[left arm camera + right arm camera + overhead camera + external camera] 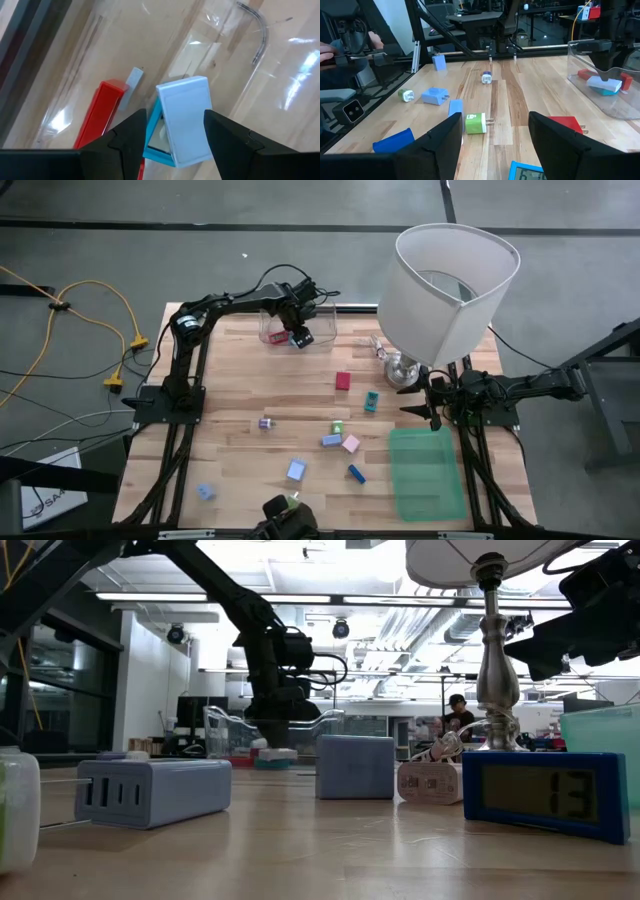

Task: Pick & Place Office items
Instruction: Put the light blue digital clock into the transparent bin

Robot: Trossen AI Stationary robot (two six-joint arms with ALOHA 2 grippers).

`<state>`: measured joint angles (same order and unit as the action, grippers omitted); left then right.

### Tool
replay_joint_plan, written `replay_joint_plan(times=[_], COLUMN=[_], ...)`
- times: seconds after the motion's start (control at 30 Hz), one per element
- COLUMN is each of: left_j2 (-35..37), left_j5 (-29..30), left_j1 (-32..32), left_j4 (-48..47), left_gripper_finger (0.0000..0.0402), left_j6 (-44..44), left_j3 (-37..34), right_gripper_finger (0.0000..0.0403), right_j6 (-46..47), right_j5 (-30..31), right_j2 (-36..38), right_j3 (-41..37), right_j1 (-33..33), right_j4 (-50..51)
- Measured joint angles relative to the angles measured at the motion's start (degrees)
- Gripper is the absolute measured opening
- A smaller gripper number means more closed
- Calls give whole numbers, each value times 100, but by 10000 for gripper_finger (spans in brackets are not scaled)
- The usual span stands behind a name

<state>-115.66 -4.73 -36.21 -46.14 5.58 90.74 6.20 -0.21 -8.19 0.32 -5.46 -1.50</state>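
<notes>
The left gripper (172, 135) stands over the clear bin (290, 323), jaws apart around a light blue piece (184, 120), apparently released. It should rise straight up without dragging the piece. The right gripper (492, 145) waits half open and empty near the lamp (450, 285).

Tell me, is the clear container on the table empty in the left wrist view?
No. The clear container holds a red piece and a light blue piece, seen between the left tool's fingers.
</notes>
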Motion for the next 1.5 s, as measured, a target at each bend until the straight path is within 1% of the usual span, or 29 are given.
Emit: replay_joint_plan(times=[0.23,0.57,0.87,1.0,1.13,1.3,1.43,1.5], left_j2=[208,882,1147,1365,1651,1850,1877,1892], left_j5=[-10,48,37,37,102,523,655,708], left_j1=[-37,-37,127,392,837,1484,1921,2126], left_j4=[50,165,87,-77,-437,-879,-1119,-1120], left_gripper_finger=[192,192,192,192,192,192,192,192], left_j6=[67,260,374,503,440,30,-460,-689], left_j3=[0,0,0,0,0,-22,-52,-173], right_gripper_finger=[215,215,215,215,215,215,215,215], right_j6=[0,0,0,1,0,0,0,0], right_j5=[1,1,2,2,0,1,1,0], right_j2=[1,1,-1,1,-1,-1,0,-1], right_j3=[0,0,0,0,0,0,0,0], right_j1=[1,1,1,-1,1,0,1,-1], right_j4=[0,0,0,0,0,0,0,0])
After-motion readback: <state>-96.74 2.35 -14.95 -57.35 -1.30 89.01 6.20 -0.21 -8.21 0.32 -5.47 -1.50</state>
